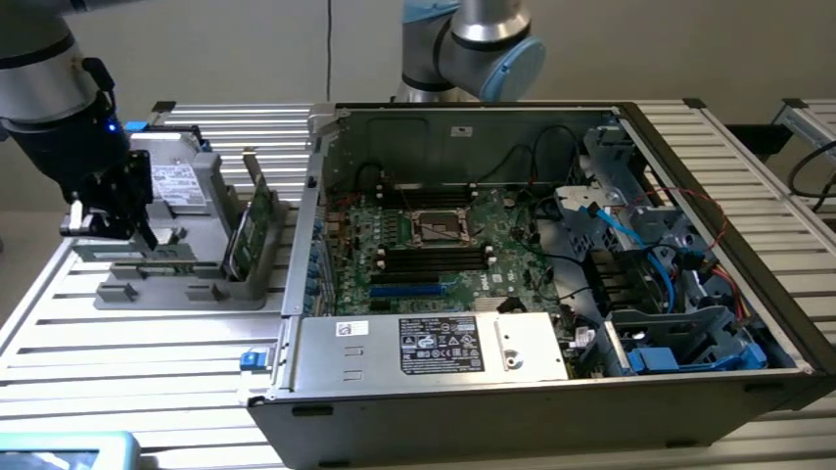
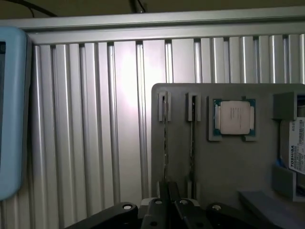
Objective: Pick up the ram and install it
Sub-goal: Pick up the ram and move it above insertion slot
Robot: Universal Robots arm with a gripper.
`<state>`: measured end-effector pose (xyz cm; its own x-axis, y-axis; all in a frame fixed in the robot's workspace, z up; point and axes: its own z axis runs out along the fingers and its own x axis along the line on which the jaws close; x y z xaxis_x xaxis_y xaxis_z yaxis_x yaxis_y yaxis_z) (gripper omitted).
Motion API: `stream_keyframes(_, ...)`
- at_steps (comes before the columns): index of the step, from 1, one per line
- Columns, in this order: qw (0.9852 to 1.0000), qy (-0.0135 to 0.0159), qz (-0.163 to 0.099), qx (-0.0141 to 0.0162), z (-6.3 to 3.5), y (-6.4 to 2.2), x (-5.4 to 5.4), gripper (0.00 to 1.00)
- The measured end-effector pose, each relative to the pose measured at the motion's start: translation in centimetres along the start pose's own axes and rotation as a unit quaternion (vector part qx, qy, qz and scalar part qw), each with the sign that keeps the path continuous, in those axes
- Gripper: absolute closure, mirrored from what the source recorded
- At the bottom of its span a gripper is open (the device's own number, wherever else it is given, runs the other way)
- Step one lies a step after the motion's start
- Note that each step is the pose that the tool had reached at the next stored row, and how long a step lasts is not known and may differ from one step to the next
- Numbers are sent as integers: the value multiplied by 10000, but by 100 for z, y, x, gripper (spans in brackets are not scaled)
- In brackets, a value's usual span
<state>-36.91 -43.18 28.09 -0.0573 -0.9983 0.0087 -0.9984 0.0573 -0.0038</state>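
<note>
grey tray [image 2: 224, 157] — ram [image 2: 165, 138], second stick [image 2: 191, 138] in slots, processor [image 2: 234, 117]

A: What is cut off in the exterior view?
B: The robot arm [image 1: 53, 98] at the exterior view's left runs past the frame's edge, as does the blue-capped joint [image 1: 477, 44] at the far side. A light-blue object [image 1: 59, 452] at the near left is clipped and unidentifiable.
A: And from the wrist?
B: The gripper [image 2: 167, 190] is cut by the edge, and its fingers cover one end of the ram [image 2: 165, 138]. They pinch it. The Toshiba hard drive [image 2: 295, 152] is half out of frame, and the processor [image 2: 233, 117] print is blurred.
</note>
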Motion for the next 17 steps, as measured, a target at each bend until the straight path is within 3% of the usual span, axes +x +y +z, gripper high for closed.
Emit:
stream_keyframes(10, 10000, 0, -36, 0, -433, -159, 2, 88)
stream_keyframes(17, 10000, 0, -75, 0, -648, -260, 6, 88)
